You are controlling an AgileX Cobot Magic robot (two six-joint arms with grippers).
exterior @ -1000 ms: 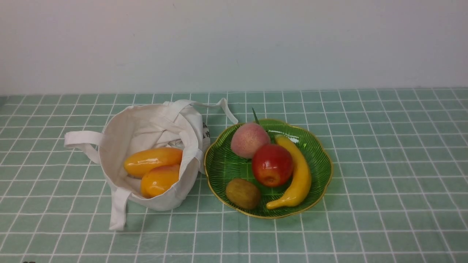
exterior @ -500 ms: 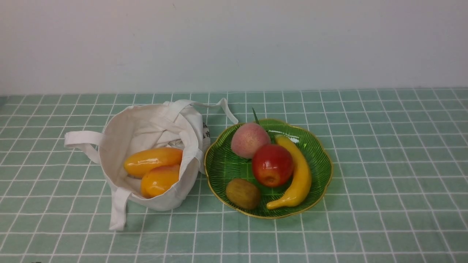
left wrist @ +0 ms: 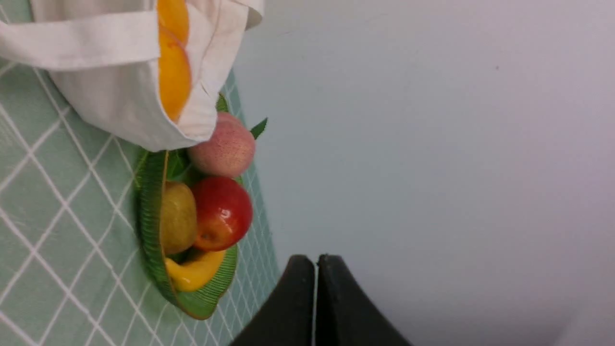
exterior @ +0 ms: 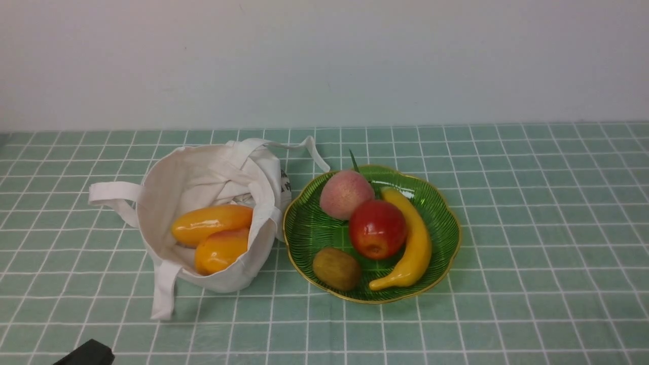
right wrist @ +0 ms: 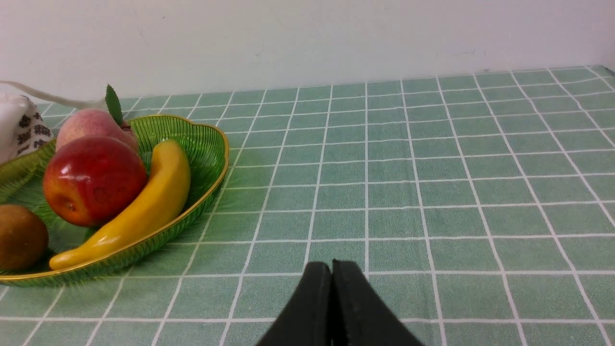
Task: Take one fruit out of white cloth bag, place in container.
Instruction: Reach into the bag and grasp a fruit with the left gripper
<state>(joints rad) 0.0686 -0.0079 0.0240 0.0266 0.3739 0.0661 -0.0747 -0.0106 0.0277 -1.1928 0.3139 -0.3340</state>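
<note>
- The fruit (exterior: 220,251) is seen in the white cloth bag (exterior: 203,172), toward the left edge of the table (exterior: 507,253).
- Left gripper (left wrist: 316,262) and right gripper (right wrist: 331,265) are kept closed, empty.
- Cloth may be pinched together with the glossy fruit — or it may roll off the crowded container (exterior: 304,238).

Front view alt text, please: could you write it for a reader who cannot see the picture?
An open white cloth bag holds a plump orange-yellow fruit and a longer fruit, beside a green dish with a peach, red apple, banana and kiwi, all on a green checked tablecloth.
</note>
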